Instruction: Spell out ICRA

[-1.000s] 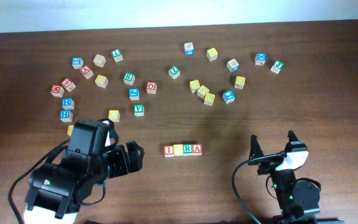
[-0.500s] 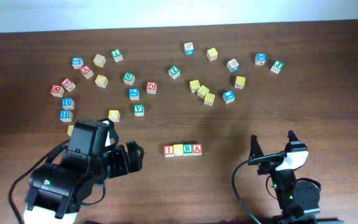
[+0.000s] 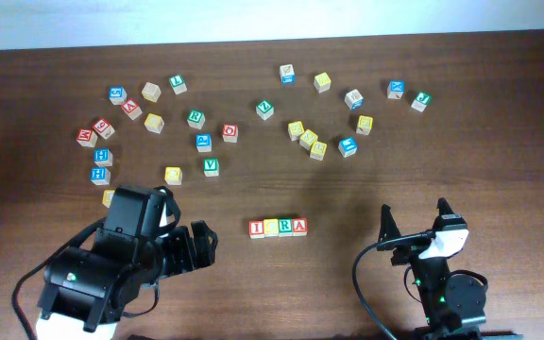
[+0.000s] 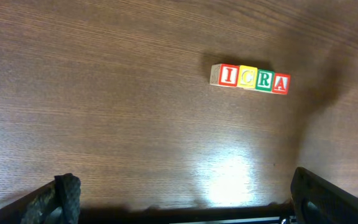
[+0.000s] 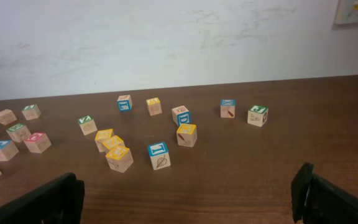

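A row of letter blocks reading I, C, R, A (image 3: pixel 278 227) lies on the table's front middle; it also shows in the left wrist view (image 4: pixel 250 78) as red I, yellow C, green R, red A, touching side by side. My left gripper (image 3: pixel 204 244) is open and empty, to the left of the row and apart from it; its fingers show at the lower corners of the left wrist view (image 4: pixel 185 202). My right gripper (image 3: pixel 414 219) is open and empty at the front right, well right of the row (image 5: pixel 188 199).
Many loose letter blocks are scattered across the back of the table: a group at the back left (image 3: pixel 130 109), some in the middle (image 3: pixel 213 132), and a group at the back right (image 3: pixel 329 142). The right wrist view shows several of them (image 5: pixel 159 155) before a white wall.
The left arm has barely moved. The blocks and the right arm have not moved.
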### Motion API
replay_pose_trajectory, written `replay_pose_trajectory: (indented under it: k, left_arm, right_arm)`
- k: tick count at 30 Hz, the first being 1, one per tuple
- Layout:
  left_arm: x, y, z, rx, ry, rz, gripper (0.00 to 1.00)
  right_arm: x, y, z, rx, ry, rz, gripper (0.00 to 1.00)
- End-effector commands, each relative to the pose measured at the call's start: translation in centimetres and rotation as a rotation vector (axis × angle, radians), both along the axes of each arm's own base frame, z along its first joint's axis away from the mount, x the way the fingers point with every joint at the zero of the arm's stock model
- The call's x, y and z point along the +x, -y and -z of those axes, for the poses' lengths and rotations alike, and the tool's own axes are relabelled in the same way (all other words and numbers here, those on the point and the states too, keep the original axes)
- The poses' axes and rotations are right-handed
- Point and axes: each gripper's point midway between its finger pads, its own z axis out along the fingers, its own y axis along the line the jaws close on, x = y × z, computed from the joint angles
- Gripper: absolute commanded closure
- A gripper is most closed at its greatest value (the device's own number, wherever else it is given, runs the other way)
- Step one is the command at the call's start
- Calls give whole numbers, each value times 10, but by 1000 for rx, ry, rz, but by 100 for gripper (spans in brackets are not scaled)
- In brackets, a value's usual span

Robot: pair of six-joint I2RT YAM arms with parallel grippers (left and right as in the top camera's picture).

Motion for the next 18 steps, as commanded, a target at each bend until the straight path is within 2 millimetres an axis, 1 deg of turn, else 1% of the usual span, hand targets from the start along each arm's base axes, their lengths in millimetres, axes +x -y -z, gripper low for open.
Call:
replay_pose_trajectory:
  k: [1, 4, 6, 7, 9, 12, 16, 18]
  left_arm:
    - [3, 0, -6, -3, 36, 19, 1]
    - [17, 5, -24, 8, 204, 136, 1]
    - [20, 5, -28, 0, 257, 144, 1]
    - [21, 4, -27, -9, 278, 153, 1]
    - [21, 1, -22, -38, 315, 165, 1]
    - [20, -3, -12, -55, 443, 215, 1]
    - [15, -13, 6, -43, 588, 174, 1]
    - [11, -17, 17, -36, 625, 156, 1]
  right_arm:
    - [0, 3, 2, 6, -3, 17, 2]
    - [0, 3, 2, 6, -3, 17, 2]
    - [0, 3, 2, 6, -3, 17, 2]
    - [0, 3, 2, 6, -3, 17, 2]
    - [0, 3, 2, 6, -3, 17, 2]
    - [0, 3, 2, 6, -3, 17, 2]
    - [0, 3, 2, 6, -3, 17, 2]
    - [0, 3, 2, 6, -3, 17, 2]
